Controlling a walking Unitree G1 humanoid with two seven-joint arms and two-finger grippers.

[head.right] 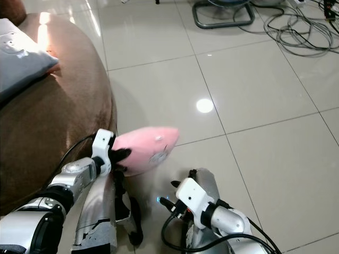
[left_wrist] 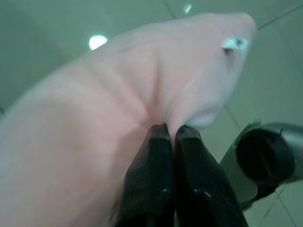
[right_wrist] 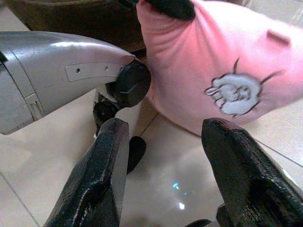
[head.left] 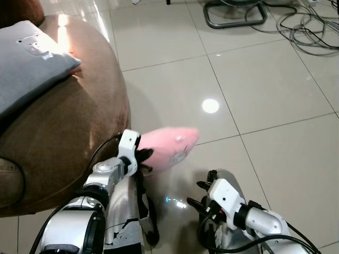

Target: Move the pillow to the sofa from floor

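Observation:
A pink pillow (head.left: 169, 144) with a small white rabbit print (right_wrist: 235, 93) hangs just above the tiled floor, beside the brown sofa (head.left: 63, 137). My left gripper (head.left: 144, 157) is shut on the pillow's near edge, its black fingers (left_wrist: 163, 184) pinching a fold of the pink fabric (left_wrist: 118, 118). My right gripper (head.left: 198, 193) is low and to the right of the pillow, open, with its two fingers (right_wrist: 102, 175) apart and nothing between them. The pillow (right_wrist: 222, 66) hangs a short way ahead of it.
A grey pillow (head.left: 26, 63) lies on the sofa's seat at the left. Black cables (head.left: 307, 26) and a metal base (head.left: 235, 13) are on the floor at the far right. Glossy tiles (head.left: 254, 90) stretch ahead. My silver legs (head.left: 127, 211) stand below.

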